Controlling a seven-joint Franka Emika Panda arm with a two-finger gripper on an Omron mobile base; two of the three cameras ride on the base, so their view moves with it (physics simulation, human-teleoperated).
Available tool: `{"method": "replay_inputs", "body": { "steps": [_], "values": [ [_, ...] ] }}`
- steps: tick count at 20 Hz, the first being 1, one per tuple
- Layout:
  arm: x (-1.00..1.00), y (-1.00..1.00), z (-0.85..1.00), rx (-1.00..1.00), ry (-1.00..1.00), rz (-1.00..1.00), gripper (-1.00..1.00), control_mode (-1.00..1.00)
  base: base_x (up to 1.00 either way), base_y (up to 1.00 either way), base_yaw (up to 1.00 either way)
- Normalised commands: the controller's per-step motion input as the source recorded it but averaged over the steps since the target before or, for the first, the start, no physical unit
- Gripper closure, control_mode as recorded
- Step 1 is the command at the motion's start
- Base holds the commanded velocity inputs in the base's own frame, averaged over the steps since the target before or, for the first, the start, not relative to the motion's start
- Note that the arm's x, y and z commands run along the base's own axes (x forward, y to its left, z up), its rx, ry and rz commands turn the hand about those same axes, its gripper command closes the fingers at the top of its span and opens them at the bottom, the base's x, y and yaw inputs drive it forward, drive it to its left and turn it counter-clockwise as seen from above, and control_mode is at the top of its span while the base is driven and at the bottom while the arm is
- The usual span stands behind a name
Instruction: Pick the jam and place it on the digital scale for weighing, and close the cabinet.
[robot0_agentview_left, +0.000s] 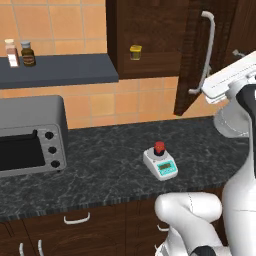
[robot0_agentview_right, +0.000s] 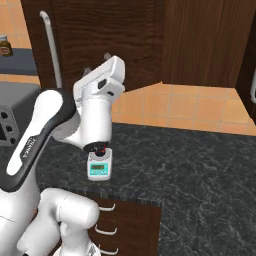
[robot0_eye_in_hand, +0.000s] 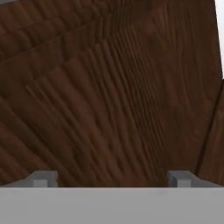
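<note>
While the jam (robot0_agentview_left: 159, 147) sits on the scale (robot0_agentview_left: 160, 164) mid-worktop (robot0_agentview_left: 110, 165), the cabinet (robot0_agentview_left: 150, 35) door (robot0_agentview_left: 192, 60) stands ajar, bar handle (robot0_agentview_left: 206, 52) outward. Gripper (robot0_eye_in_hand: 111, 178) faces the door's wood grain close up, fingertips (robot0_eye_in_hand: 43, 178) spread wide, holding nothing. A yellow jar (robot0_agentview_left: 135, 52) sits on the inner shelf; toaster oven (robot0_agentview_left: 31, 135) at left.

**Jam on scale, cabinet door ajar**

Jam (robot0_agentview_left: 159, 147): squat, red-lidded, upright on the plate of the digital scale (robot0_agentview_left: 161, 163). Scale: white, teal front panel with display, resting mid-desk, nearer the front edge than the wall. Cabinet (robot0_agentview_left: 150, 37): dark brown wood, above the desk's back edge, door swung open, long silver bar handle vertical.
</note>
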Motion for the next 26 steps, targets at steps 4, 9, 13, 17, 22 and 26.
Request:
{"method": "replay_inputs", "body": {
  "steps": [4, 9, 13, 17, 22, 26],
  "values": [
    [0.97, 0.54, -0.03, -0.03, 0.3, -0.1, -1.0, -1.0, 0.0, 0.0, 0.0],
    [0.92, 0.17, -0.1, 0.0, 0.2, 0.0, -1.0, -1.0, 0.0, 0.0, 0.0],
    [0.8, 0.0, -0.17, 0.0, 0.16, 0.0, -1.0, -1.0, 0.0, 0.0, 0.0],
    [0.89, 0.0, -0.36, 0.0, 0.06, 0.01, -1.0, -1.0, 0.0, 0.0, 0.0],
    [0.83, 0.0, -0.43, 0.0, 0.0, 0.02, -1.0, -1.0, 0.0, 0.0, 0.0],
    [0.91, 0.0, -0.33, 0.0, 0.0, 0.0, -1.0, -1.0, 0.0, 0.0, 0.0]
  ]
}}
